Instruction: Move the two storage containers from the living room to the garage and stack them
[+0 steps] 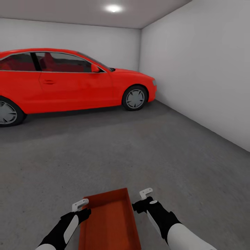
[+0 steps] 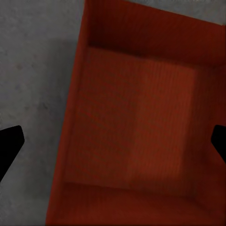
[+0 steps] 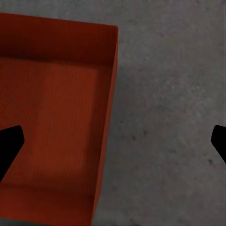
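Note:
One orange-red storage container [image 1: 109,218] lies open side up on the grey concrete floor [image 1: 139,149] of the garage, right in front of me between my two arms. My left gripper [image 1: 80,205] hovers at its left wall, open; in the left wrist view the left gripper [image 2: 115,141] straddles that wall above the container [image 2: 136,122], one finger over the floor, one over the ribbed bottom. My right gripper [image 1: 146,193] is open at the right wall. In the right wrist view the right gripper [image 3: 113,146] spans the container [image 3: 52,122] wall and bare concrete.
A red car [image 1: 69,80] is parked across the far left half of the room. A white wall [image 1: 208,69] runs along the right side. Open concrete lies between me and the car and off to the right.

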Motion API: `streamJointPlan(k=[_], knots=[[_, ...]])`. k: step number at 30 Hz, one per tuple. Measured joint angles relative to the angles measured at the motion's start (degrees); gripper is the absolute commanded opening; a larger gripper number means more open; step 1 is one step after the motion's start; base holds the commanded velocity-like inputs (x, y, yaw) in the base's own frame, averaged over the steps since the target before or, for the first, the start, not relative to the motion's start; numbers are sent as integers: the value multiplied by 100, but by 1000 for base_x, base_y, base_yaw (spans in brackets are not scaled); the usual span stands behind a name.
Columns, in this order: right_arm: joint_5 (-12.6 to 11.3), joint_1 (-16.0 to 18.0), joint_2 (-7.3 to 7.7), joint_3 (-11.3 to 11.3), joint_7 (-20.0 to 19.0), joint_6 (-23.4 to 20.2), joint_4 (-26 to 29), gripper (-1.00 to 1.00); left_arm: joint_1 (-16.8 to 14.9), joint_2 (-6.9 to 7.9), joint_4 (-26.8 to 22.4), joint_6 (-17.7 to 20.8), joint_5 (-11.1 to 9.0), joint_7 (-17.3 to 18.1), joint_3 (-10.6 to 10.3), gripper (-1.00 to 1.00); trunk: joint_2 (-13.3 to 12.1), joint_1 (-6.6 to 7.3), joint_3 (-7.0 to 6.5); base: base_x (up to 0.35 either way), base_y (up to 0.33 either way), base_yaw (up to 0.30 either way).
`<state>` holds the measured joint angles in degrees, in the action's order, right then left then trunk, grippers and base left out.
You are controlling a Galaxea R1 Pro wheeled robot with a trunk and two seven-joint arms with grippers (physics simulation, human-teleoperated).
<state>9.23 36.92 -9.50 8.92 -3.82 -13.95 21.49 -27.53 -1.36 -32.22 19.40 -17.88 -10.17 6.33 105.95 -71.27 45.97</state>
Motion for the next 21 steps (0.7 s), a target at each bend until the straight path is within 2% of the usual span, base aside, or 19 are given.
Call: streamJointPlan(k=[7,21], knots=[[0,-1,0,-4,0,-1,1,100,2,0,1,-1,-4,3,0,100,-242,132,-111,0,0,-44],[-9,1,1,-8,-56,-2,2,100,-1,8,3,-5,-12,9,3,100,-242,133,-185,0,0,-243]])
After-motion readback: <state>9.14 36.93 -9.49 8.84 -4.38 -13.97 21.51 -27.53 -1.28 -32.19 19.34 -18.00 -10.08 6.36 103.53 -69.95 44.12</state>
